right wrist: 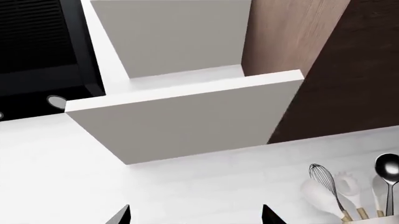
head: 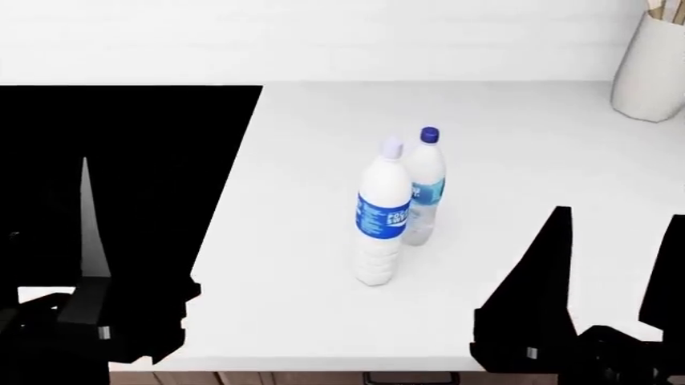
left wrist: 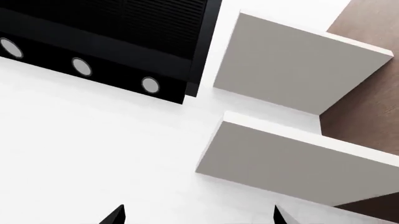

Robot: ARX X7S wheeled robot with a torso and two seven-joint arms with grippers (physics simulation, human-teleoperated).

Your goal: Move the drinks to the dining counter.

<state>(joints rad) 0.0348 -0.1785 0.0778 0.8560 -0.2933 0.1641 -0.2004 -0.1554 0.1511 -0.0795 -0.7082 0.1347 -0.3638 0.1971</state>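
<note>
Two drinks stand upright and close together on a white worktop (head: 321,321). The nearer one is the milky-white bottle (head: 381,216) with a blue label and a lilac cap. Just behind it is the slimmer clear bottle (head: 425,188) with a dark blue cap. My right gripper (head: 618,216) is open, low at the right, apart from both bottles. In the right wrist view the right gripper (right wrist: 195,215) holds nothing. My left gripper (left wrist: 198,215) is open and empty, with one of its fingers (head: 92,241) showing over the cooktop. The dining counter is out of view.
A black cooktop (head: 139,152) fills the worktop's left part. A white utensil holder (head: 650,68) stands at the back right, with a whisk (right wrist: 324,179) and spoons in it. Both wrist views look up at a black hood (left wrist: 112,32), pale shelves (left wrist: 299,60) and brown panels (right wrist: 349,60).
</note>
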